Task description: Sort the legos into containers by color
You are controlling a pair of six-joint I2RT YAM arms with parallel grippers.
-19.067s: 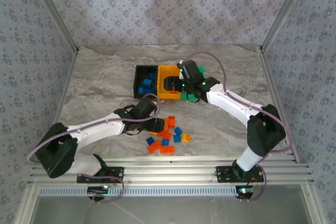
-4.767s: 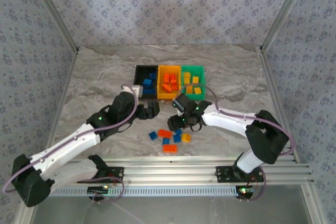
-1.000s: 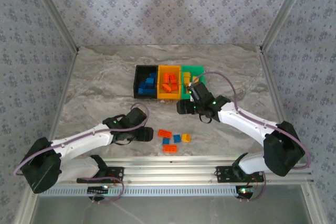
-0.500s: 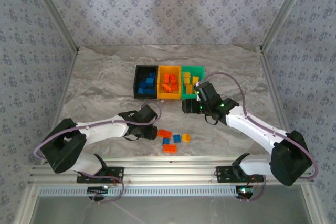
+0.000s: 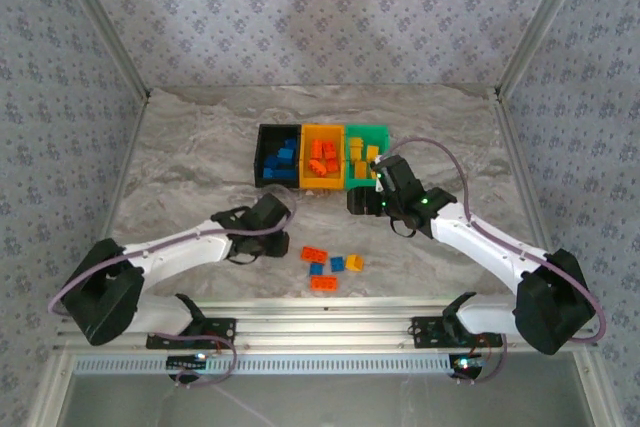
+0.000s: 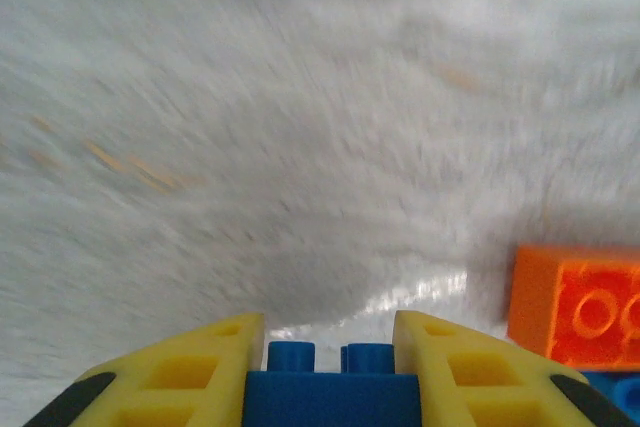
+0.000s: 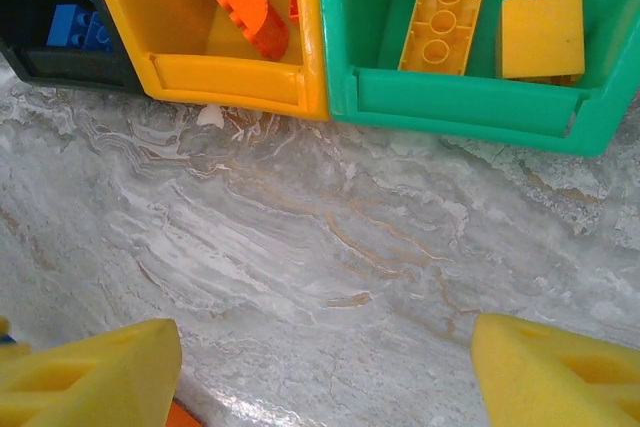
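Left gripper (image 6: 330, 342): jaws pinching a blue brick (image 6: 330, 392), low over the table (image 6: 300, 147), beside an orange brick (image 6: 580, 307).
Right gripper (image 7: 325, 372): jaws spread, empty, facing the bin fronts.
Containers: black bin (image 5: 260, 157), yellow-orange bin (image 7: 230, 77) and green bin (image 7: 460, 107), joined in a row.
Loose legos (image 5: 316, 268): clustered between the arms.

The left gripper (image 6: 325, 319), open beside the loose pile (image 5: 338, 264) a second ago, is now closed on a blue lego (image 6: 330, 392) and sits a little back toward the counter's left. The right gripper (image 7: 325, 332) has left the pile and now hangs open before the green bin (image 7: 460, 102).
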